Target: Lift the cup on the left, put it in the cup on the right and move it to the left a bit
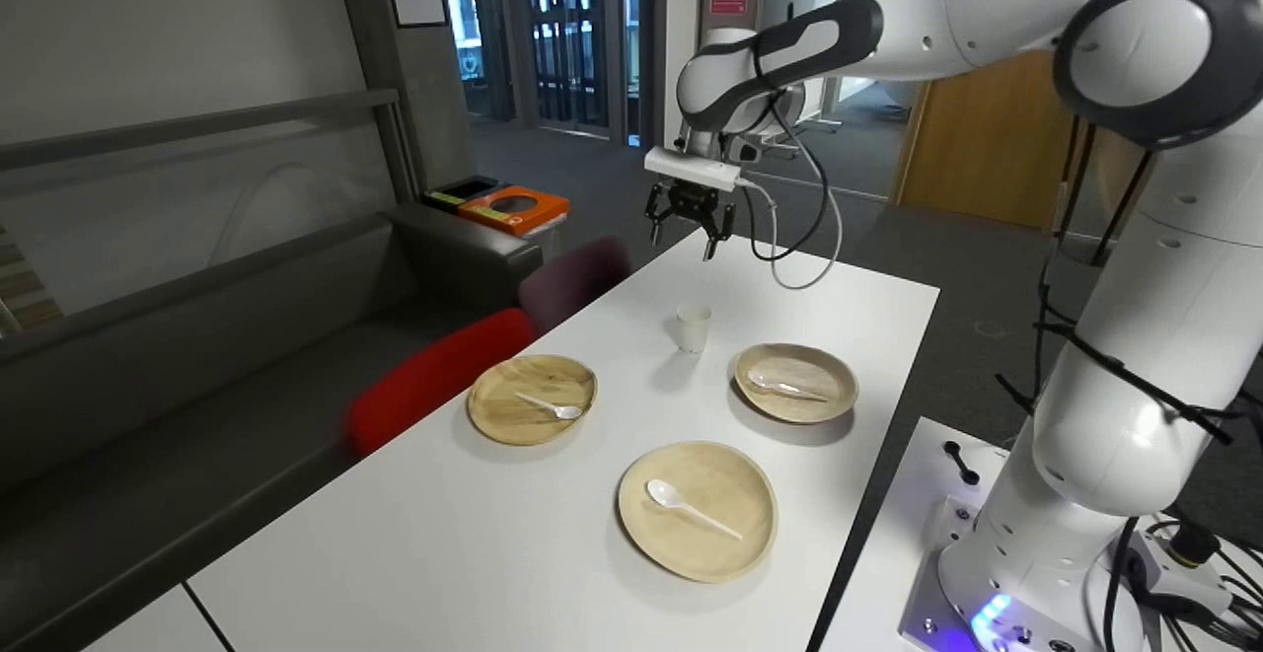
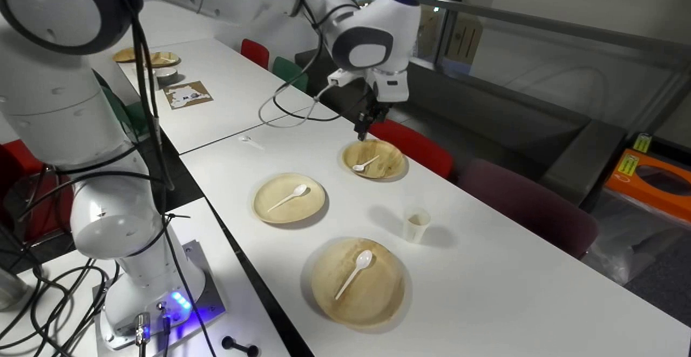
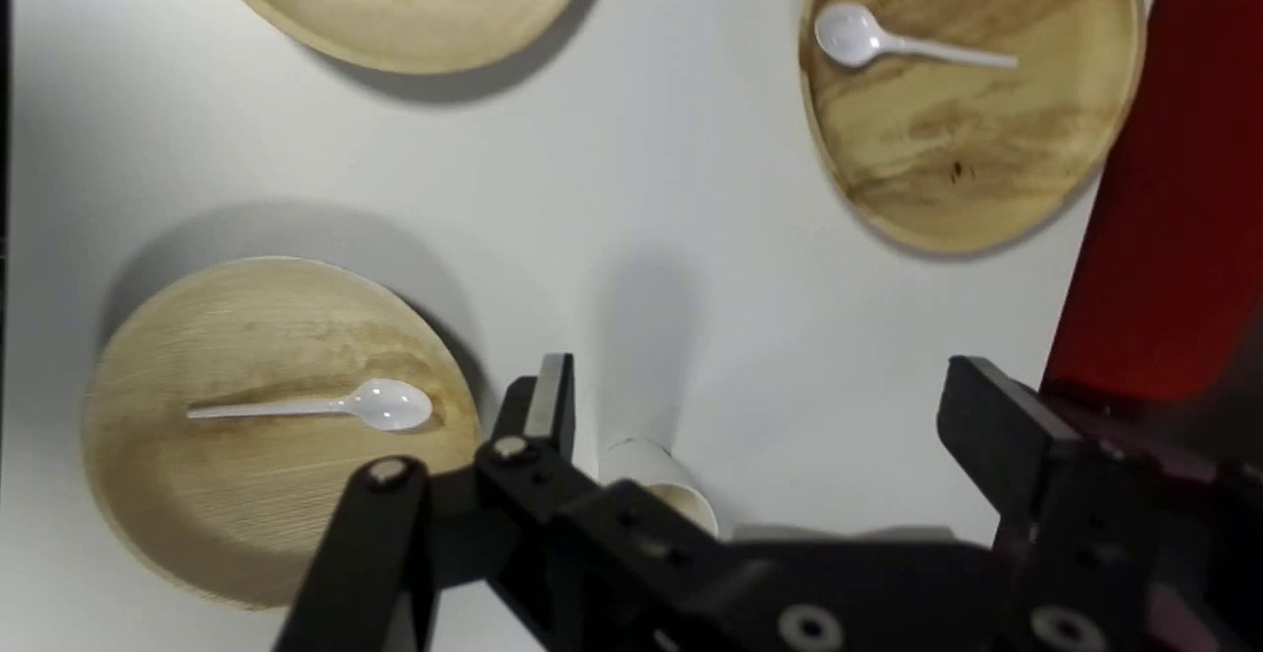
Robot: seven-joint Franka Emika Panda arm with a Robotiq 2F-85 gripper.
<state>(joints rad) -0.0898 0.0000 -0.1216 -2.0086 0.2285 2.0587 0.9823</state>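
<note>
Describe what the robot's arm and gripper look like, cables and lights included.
The arm has a glossy white, rounded shell with dark grey bands at its joints. The gripper is black and angular, with two fingers and pale round screw heads. A black cable and a pale cable loop beside it. Blue lights glow at the base.

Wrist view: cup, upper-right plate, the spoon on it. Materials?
Cup: paper or plastic, unclear; off-white, smooth, matte-looking side.
Plate: likely wood or pressed leaf, satin finish; brown grain-like streaks and a dark speck.
Spoon: probably plastic, glossy; even white with bright highlights in its bowl.
</note>
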